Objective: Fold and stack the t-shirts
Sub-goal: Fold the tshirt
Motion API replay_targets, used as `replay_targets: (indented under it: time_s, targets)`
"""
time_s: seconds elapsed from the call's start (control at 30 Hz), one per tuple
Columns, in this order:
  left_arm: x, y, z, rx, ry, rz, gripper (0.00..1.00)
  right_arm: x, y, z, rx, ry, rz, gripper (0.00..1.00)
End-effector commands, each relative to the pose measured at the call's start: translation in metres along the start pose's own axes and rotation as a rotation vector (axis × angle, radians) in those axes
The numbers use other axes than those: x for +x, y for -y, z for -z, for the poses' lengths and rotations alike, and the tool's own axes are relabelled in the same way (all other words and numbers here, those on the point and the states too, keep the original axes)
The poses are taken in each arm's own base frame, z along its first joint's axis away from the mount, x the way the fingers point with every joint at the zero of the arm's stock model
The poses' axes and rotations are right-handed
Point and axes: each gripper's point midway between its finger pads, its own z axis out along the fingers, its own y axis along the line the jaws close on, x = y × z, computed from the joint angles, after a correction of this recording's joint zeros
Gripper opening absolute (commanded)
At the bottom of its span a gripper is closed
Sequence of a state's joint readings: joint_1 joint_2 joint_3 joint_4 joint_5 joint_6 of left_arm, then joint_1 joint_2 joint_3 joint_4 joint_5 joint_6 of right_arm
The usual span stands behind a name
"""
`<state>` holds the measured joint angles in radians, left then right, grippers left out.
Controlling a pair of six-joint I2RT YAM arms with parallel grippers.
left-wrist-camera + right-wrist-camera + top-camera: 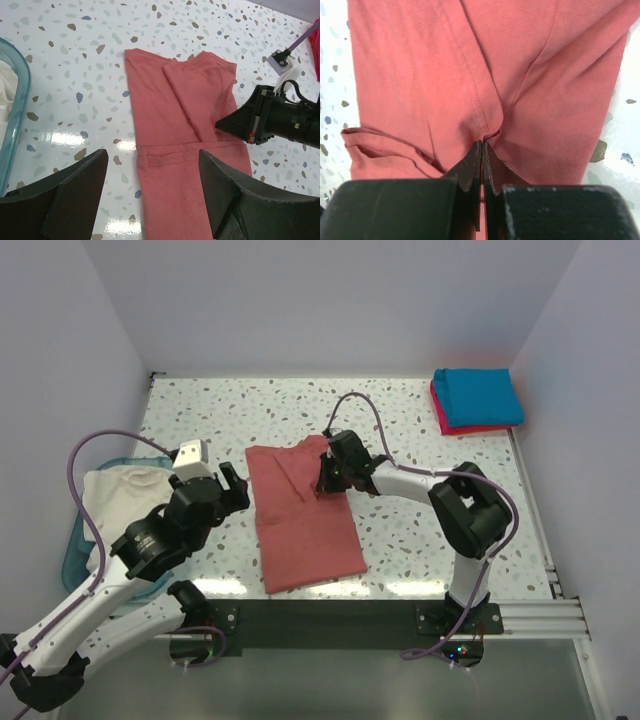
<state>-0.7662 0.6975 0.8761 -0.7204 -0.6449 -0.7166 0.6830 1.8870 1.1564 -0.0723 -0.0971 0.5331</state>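
Right pincer (pixel 482 146) pinches brick-red t-shirt (pixel 420 75) fold.

Place: we log this as a robotics lab test cell.
Enclosure: plain white panel walls (pixel 330 300) on three sides.
Work surface: white speckled terrazzo-pattern tabletop (pixel 420 410).
Mounting: silver aluminium rail (pixel 530 615) and black base plate (pixel 330 625) at the near edge.
Equipment: a black-and-white jointed left arm (pixel 135 545), a matching right arm (pixel 405 480), purple cables (pixel 352 396) looping off both.
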Motion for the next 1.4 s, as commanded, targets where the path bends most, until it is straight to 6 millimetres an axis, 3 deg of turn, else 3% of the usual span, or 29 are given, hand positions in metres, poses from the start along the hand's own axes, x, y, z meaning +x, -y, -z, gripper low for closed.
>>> replay_targets:
  time_s: [0.0,0.33,0.83,1.37]
  targets:
    - [-0.004,-0.007,-0.001,-0.028,0.031,-0.010,0.78,-0.028,-0.033,0.024,-0.102,0.103,0.014,0.00]
    - [0.003,-0.011,-0.007,-0.050,0.028,-0.024,0.79,-0.027,-0.066,0.025,-0.129,0.123,0.104,0.00]
    - [0.011,-0.015,-0.010,-0.053,0.024,-0.036,0.80,-0.005,-0.099,0.003,-0.184,0.066,0.241,0.00]
    - [0.014,-0.014,-0.010,-0.051,0.012,-0.036,0.80,0.026,-0.107,-0.020,-0.211,-0.003,0.289,0.00]
